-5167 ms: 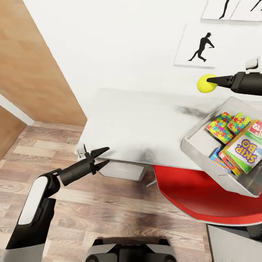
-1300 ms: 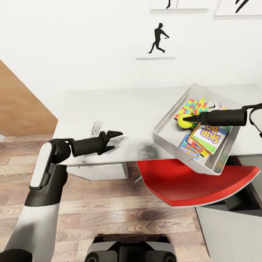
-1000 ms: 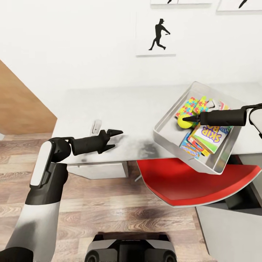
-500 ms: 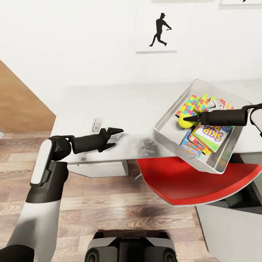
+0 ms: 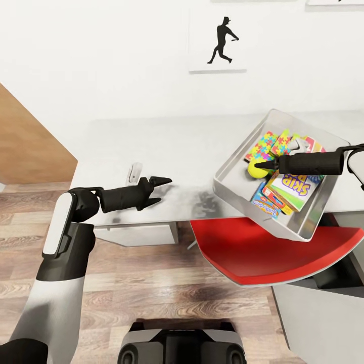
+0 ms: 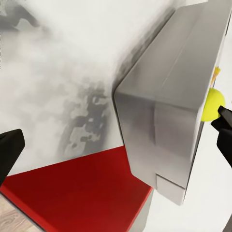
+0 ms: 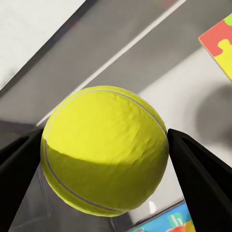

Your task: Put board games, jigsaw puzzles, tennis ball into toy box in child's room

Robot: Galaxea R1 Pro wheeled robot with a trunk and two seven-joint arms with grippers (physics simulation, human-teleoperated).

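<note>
The toy box rests tilted at the right end of the table, its near corner hanging past the table edge. Inside lie two jigsaw puzzles and "SKIP BO" board games, stacked and overlapping. My right gripper reaches over the box and is shut on the tennis ball, at about the height of the rim. The right wrist view has the tennis ball pressed between both fingers. My left gripper hovers open over the table's front edge, well left of the toy box.
A red chair seat sits under the table's front edge below the box. A small white object lies on the table beside my left gripper. A wooden panel stands at the left, a dark grey surface at the lower right.
Five seconds ago my right gripper held the ball above and behind the box; now the ball is over its opening, at about rim height. Over the last second the arms barely move; the view hardly changes.
</note>
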